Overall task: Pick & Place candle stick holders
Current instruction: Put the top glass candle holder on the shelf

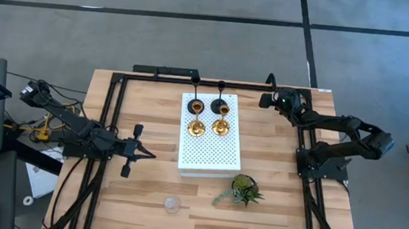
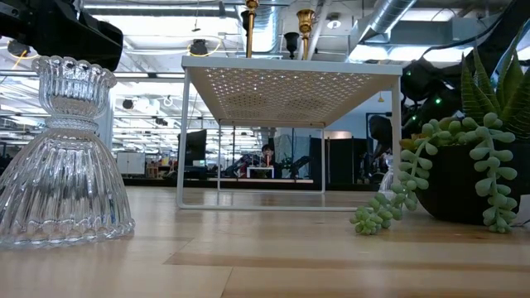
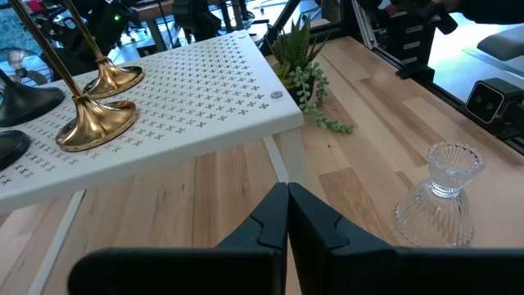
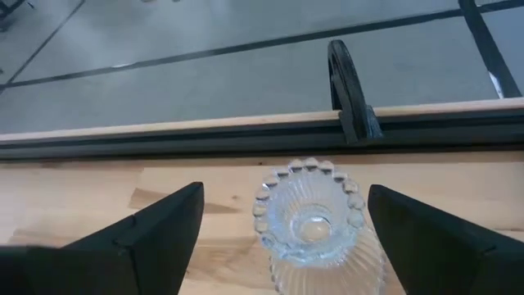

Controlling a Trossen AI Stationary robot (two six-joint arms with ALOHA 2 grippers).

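Observation:
Two black holders and two gold holders stand by their round bases on the white perforated board. One clear glass holder stands upright on the table near the front edge; it also shows in the left wrist view and the low view. My left gripper is shut and empty, left of the board. My right gripper is open at the table's far right. Its fingers stand on either side of a second glass holder without touching it.
A small green plant in a dark pot stands at the board's near right corner. The board is a raised shelf on thin legs. A black frame rail runs along the far table edge just beyond the right gripper.

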